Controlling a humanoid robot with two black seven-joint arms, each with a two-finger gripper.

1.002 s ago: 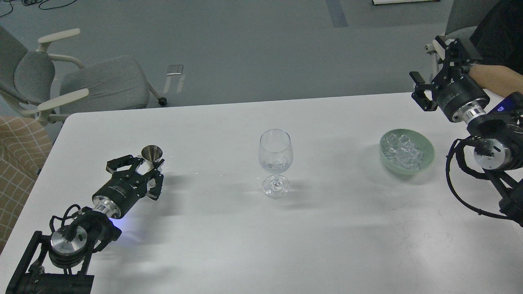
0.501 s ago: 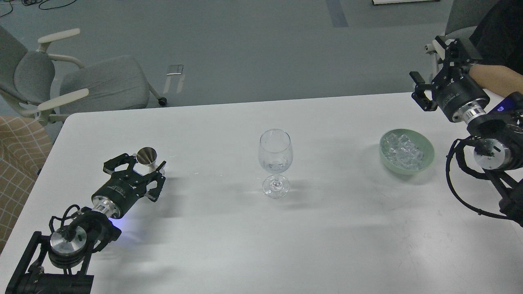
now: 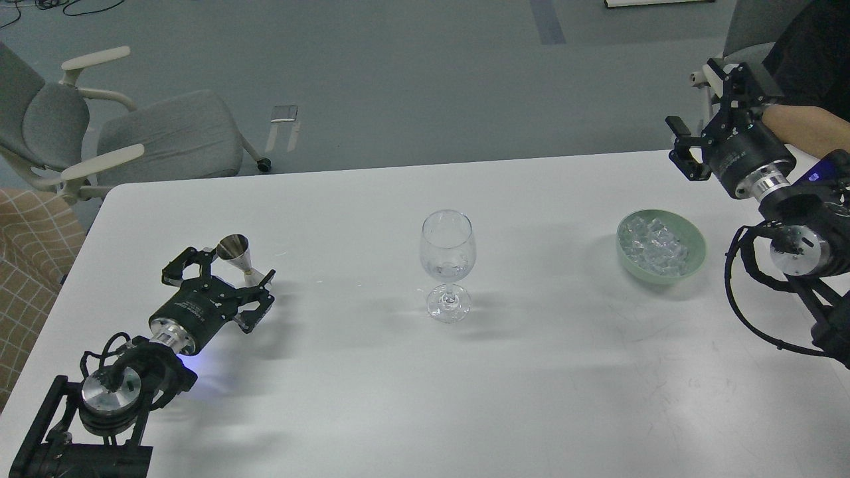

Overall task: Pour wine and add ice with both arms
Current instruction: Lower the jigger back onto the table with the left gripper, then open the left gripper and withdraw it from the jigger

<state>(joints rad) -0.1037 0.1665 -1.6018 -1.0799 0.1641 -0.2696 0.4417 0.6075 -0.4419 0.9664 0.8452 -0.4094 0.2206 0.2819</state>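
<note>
A clear wine glass (image 3: pixel 448 249) stands upright mid-table with a little clear liquid or ice at the bottom of its bowl. The ice (image 3: pixel 654 244), small clear cubes, fills a pale green bowl (image 3: pixel 694 255) to the right. A small steel jigger (image 3: pixel 234 251) stands at the left. My left gripper (image 3: pixel 222 269) lies low over the table with its fingers spread on either side of the jigger, open. My right gripper (image 3: pixel 696 99) is open and empty, raised over the table's far right edge, behind the bowl.
The white table (image 3: pixel 425 385) reaches the near edge. A bare human forearm (image 3: pixel 807 127) lies behind my right arm. A grey office chair stands beyond the table's far left corner. A checked cloth (image 3: pixel 26 265) is at the left edge.
My left gripper's fingers have spread wider around the jigger, and the gripper and jigger have shifted slightly left. The right arm, glass and bowl have not moved.
</note>
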